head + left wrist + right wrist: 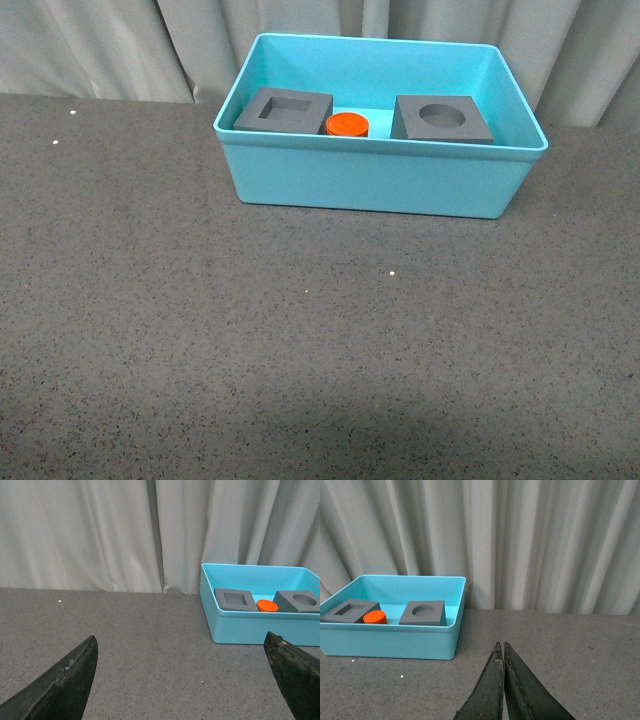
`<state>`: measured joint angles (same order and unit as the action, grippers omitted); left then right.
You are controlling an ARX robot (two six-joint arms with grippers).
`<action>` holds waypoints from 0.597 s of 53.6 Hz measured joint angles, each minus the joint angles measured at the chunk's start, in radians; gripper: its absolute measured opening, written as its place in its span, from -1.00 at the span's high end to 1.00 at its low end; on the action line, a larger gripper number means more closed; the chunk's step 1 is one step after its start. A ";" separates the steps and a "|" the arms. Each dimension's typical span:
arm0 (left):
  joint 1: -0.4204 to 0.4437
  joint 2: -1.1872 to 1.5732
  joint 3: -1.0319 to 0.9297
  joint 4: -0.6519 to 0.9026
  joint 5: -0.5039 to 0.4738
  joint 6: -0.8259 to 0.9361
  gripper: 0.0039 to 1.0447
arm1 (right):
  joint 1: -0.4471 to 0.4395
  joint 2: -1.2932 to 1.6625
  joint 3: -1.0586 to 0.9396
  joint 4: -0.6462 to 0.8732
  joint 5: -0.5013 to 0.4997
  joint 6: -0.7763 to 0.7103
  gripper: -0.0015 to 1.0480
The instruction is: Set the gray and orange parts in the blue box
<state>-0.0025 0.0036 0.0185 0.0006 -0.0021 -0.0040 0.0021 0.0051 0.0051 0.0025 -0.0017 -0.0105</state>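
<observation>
Inside the blue box (370, 180), at twelve o'clock on the table (300, 340), sit the square-recessed gray cube (284, 110), orange cylinder (347, 125) and round-recessed gray cube (442, 119). Left end effector (182, 675) gapes wide, empty; right end effector (503, 667) is pinched closed, empty.

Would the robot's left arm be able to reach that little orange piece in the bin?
Probably yes: the orange cylinder sits uncovered between two gray cubes, the blue box is open-topped, and the left jaws stand open.

A box (380, 180) sits toward the back of the tabletop (300, 340), in front of a curtain (100, 45). Inside it, a cube with a square recess (285, 110) lies left, a cube with a round recess (442, 119) right, and a small cylinder (347, 125) between them.
</observation>
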 joint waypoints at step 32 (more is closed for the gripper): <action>0.000 0.000 0.000 0.000 0.000 0.000 -0.88 | 0.000 -0.001 0.000 -0.001 0.000 0.001 -0.85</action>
<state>-0.0025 0.0036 0.0185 0.0006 -0.0021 -0.0040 0.0021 0.0044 0.0051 0.0017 -0.0017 -0.0093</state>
